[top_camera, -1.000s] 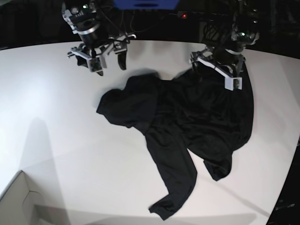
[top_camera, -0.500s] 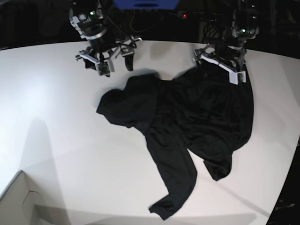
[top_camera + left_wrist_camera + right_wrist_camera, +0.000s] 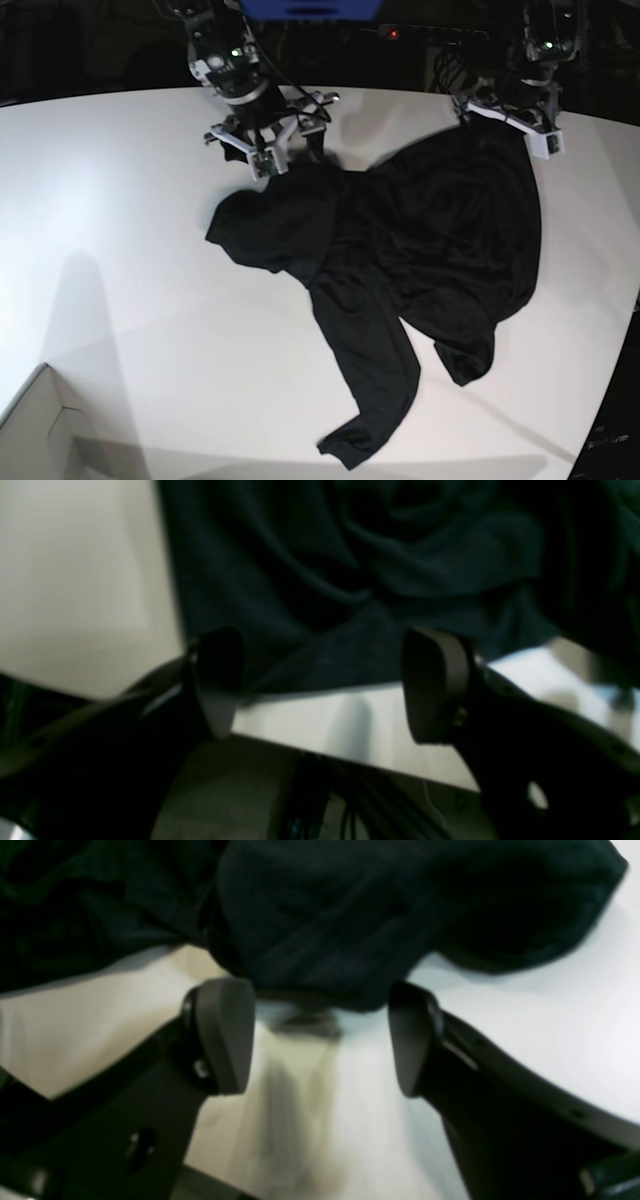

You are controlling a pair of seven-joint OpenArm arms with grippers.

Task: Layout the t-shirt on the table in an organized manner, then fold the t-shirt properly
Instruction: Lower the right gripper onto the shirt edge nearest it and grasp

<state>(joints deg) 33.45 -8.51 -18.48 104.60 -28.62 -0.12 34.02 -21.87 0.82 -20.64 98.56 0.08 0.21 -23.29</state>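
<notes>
The black t-shirt lies crumpled on the white table, with one long sleeve trailing toward the near edge. My right gripper stands open at the shirt's far-left bunched edge. In the right wrist view, that fabric edge sits just ahead of the right gripper, and nothing lies between its fingers. My left gripper is open at the shirt's far-right corner. In the left wrist view, the shirt's hem lies just beyond the spread left gripper, ungripped.
A white box corner pokes in at the near left. The table's curved edge runs close past the shirt on the right. Dark equipment and cables stand behind the far edge.
My right gripper has travelled to the right along the far side up to the shirt's bunched edge. My left gripper has shifted right and farther back, off the fabric to its far corner.
</notes>
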